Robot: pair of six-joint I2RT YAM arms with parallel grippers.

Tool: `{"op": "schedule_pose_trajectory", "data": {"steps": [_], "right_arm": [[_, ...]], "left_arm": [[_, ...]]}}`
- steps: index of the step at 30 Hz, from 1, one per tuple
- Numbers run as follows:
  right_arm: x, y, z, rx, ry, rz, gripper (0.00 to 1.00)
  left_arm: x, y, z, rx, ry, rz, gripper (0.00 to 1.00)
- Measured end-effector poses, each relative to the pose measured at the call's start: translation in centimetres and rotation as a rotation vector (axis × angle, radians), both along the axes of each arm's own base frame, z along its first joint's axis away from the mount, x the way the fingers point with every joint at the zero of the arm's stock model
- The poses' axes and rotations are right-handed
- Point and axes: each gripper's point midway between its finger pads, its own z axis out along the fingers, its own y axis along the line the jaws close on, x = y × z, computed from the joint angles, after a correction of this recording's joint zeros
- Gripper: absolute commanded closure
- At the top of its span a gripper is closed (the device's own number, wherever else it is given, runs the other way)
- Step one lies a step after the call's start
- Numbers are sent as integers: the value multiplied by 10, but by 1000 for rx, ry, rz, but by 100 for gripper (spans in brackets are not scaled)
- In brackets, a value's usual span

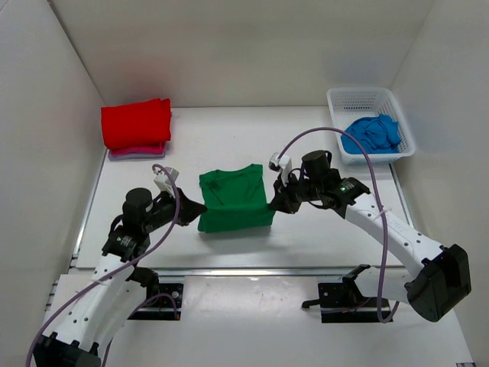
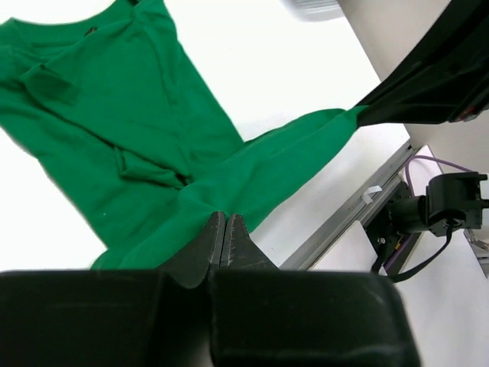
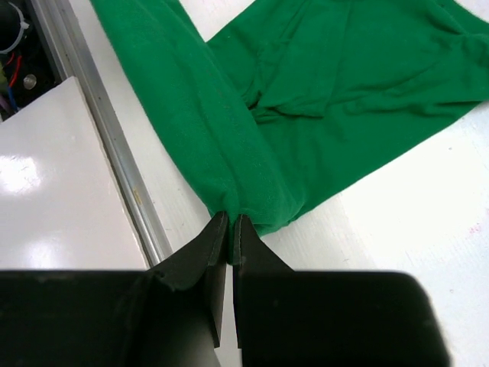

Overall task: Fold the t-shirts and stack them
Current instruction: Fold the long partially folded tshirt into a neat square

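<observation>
**While the green t-shirt [image 1: 235, 200] is being held at both ends**

While the near edge of the green t-shirt is being pinched from both sides, the rest of it is lying in the middle of the table [image 1: 328, 229], between the two arms. The left gripper [image 2: 226, 231] is being pressed closed on one end of that edge. The right gripper [image 3: 231, 226] is being pressed closed on the other end. In each, the jaws are standing tight together with only a thin bit of cloth between them. The held edge is being stretched into a band from one gripper to the other.

It looks as if a fold is being made, and some things could go wrong:

- Very little cloth is being held, so a corner could be lost if the edge is being pulled too hard.
- The fold could be made crooked if one end is being moved faster than the other.
- The cloth below could be dragged and bunched if the edge is being carried too low.

The red t-shirt [image 1: 136, 122] is lying folded on the pink t-shirt [image 1: 137, 154] at the far left. The blue t-shirt [image 1: 372, 133] is waiting in the white basket [image 1: 359, 95].
</observation>
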Motion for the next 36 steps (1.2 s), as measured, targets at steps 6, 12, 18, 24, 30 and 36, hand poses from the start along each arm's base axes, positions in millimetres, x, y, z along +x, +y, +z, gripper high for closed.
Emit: {"op": "schedule_pose_trajectory", "data": {"steps": [6,12,18,24,30,36], "right_arm": [[14,-1,-8,-18,32,-7,100],[45,3,-6,-23,37,-2,100],[85,6,-3,-18,24,1,100],[123,10,-15,-20,38,3,100],[155,17,-33,-25,58,6,100],[177,26,-39,-24,51,15,100]], "left_arm": [[13,-1,-16,8,55,18,100],[41,5,-27,30,102,73,100],[73,4,-17,35,80,100,100],[98,8,-30,42,95,130,100],[118,13,-49,47,119,161,100],[131,18,-60,41,136,189,100]]}}
